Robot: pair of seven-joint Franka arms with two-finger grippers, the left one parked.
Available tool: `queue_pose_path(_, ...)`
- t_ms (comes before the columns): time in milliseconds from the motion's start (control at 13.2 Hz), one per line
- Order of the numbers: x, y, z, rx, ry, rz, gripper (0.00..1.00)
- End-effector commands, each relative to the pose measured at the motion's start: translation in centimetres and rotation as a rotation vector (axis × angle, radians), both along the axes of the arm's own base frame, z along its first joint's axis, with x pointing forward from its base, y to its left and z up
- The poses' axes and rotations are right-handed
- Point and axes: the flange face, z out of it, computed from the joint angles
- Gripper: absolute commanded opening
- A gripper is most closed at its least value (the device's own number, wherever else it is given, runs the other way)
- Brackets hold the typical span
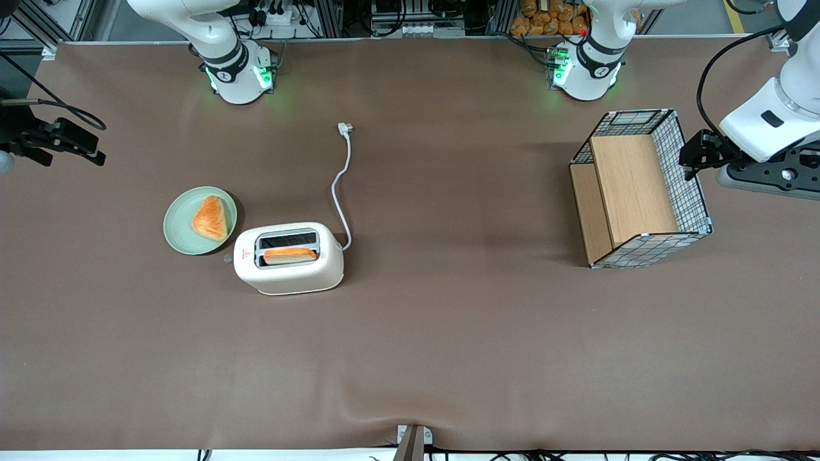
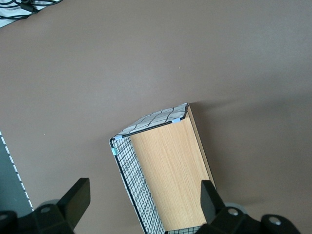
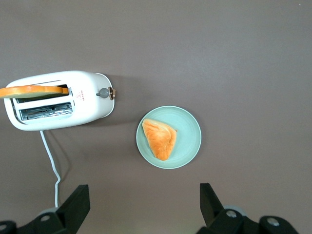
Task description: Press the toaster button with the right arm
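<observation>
Gripper point(image 3: 141, 207): jaws wide, holding nothing, hovering high for an overview. Toaster point(image 3: 58, 100): on the table, well below and off to one side of the jaws, bread in one slot. Button point(image 3: 103, 92): unpressed, facing the plate point(image 3: 190, 146), reachable from above.

The toaster point(image 1: 289, 258) is creamy white with round corners. It stands upright on the brown surface point(image 1: 448, 333). It has two slots on top, and a slice of toast point(image 1: 289, 255) sticks up from the slot nearer the front camera. A small grey button point(image 3: 103, 92) pokes out of its narrow end, beside a tiny red mark. A white cord point(image 1: 341, 192) trails from its other end, with the plug lying loose. The tool point(image 3: 141, 207) hangs open, high above, well apart from the toaster.
</observation>
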Motion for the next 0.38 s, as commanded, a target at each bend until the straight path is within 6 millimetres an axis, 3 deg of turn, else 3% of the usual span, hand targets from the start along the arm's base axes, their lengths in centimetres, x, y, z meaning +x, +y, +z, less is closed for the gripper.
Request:
queue_pose_path(0, -0.83, -0.17, 1.28, -0.022, -0.008, -0.02, 1.0)
queue_pose_path(302, -0.67, 0.1, 1.77, -0.025, -0.005, -0.013, 1.0)
